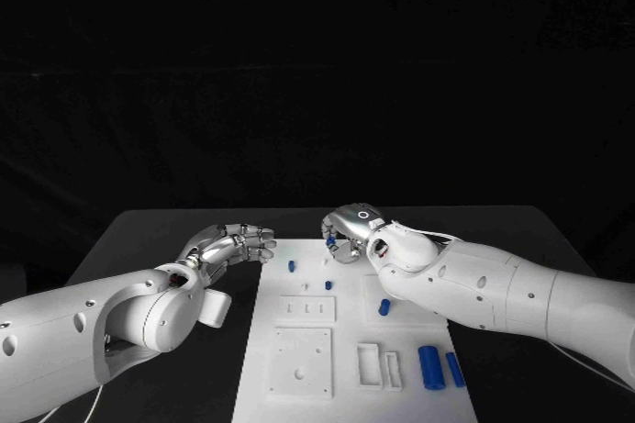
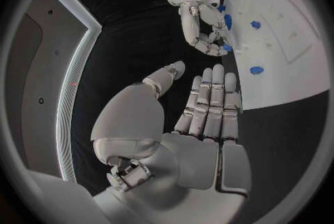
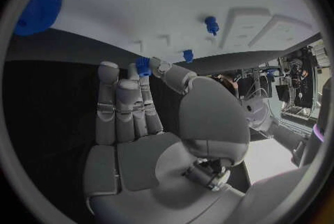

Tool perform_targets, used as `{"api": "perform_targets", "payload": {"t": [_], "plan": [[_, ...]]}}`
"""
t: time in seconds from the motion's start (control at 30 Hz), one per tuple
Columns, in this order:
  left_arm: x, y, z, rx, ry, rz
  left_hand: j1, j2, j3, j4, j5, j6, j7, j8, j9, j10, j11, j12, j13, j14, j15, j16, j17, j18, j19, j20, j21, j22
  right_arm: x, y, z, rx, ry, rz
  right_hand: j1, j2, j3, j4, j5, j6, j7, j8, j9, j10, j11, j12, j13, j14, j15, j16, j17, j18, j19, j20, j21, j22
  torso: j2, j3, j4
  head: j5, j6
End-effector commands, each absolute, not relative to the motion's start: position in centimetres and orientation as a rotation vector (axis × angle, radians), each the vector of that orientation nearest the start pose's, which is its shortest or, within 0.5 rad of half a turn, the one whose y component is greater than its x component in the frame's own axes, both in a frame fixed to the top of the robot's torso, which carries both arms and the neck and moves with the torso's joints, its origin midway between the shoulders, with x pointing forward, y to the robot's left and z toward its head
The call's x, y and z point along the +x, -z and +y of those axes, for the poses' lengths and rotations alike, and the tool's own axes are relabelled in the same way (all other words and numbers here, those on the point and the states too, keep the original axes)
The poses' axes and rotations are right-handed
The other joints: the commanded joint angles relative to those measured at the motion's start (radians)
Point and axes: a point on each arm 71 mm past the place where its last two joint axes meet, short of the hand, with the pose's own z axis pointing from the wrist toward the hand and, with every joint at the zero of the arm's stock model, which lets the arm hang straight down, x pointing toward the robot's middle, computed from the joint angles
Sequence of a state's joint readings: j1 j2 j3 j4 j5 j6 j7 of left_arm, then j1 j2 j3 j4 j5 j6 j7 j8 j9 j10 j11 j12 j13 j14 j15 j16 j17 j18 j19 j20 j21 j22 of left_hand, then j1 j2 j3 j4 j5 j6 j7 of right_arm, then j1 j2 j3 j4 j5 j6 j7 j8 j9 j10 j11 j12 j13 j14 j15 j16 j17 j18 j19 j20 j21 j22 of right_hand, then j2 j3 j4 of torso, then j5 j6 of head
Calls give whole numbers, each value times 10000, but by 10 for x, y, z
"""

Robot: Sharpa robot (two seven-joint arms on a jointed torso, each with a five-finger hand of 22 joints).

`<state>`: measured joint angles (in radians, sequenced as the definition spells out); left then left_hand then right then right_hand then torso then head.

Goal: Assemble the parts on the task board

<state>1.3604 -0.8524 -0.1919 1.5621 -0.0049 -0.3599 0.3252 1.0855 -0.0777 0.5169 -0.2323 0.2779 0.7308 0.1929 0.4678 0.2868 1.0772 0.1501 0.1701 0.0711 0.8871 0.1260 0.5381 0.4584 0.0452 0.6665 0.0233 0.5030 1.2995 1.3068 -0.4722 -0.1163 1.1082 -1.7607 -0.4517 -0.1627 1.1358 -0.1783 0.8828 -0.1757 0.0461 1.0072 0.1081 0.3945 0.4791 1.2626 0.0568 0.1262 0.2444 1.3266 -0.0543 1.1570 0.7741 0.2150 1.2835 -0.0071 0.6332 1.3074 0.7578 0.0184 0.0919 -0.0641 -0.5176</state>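
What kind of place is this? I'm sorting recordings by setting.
Probably a robotics lab bench: a black table against a dark backdrop, a white task board carrying small blue parts, no household items.

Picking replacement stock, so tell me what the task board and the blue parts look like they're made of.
Task board: looks like matte white plastic, possibly moulded or printed; it shows no shine, and its raised frames and recesses have soft edges.

Blue parts, such as the cylinder lying near the board's front: likely plastic too, with even saturated colour and only a faint sheen. The pictures cannot settle the exact material.
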Motion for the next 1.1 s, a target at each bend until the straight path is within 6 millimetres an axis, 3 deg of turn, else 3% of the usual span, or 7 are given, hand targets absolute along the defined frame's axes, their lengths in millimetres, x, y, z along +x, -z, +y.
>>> {"api": "perform_targets", "payload": {"t": [0.03,0.27,1.1], "plan": [[490,157,204,-10301,14677,15210,-80,-9,42,-9,-36,-71,52,-54,-11,-34,38,-36,-11,-74,-5,-56,-14,69,-86,14,-11,11,561,160,-121,-4321,-3870,13745,86,9,12,21,26,45,19,10,317,613,-181,58,45,-164,-195,53,-14,468,-35,-83,61,248,25,-11,38,-13,2],[490,154,206,-10305,14611,15150,-82,-21,47,-23,-38,-74,54,-56,-10,-36,40,-40,-11,-75,-4,-55,-15,69,-88,15,-11,14,562,161,-121,-4366,-3728,13847,88,13,9,23,26,39,21,1,327,603,-179,48,71,-166,-193,53,-19,468,-42,-87,84,248,87,-15,77,-45,46],[491,149,207,-10194,14674,15036,-74,-32,68,-54,-37,-80,56,-60,-7,-36,41,-46,-8,-75,-3,-52,-16,72,-90,16,-10,20,567,166,-122,-4412,-3462,14322,47,-24,-17,49,26,-10,44,-59,369,510,-151,-27,200,-197,-166,30,-62,468,-112,-95,214,245,175,-31,72,45,-2]]}}
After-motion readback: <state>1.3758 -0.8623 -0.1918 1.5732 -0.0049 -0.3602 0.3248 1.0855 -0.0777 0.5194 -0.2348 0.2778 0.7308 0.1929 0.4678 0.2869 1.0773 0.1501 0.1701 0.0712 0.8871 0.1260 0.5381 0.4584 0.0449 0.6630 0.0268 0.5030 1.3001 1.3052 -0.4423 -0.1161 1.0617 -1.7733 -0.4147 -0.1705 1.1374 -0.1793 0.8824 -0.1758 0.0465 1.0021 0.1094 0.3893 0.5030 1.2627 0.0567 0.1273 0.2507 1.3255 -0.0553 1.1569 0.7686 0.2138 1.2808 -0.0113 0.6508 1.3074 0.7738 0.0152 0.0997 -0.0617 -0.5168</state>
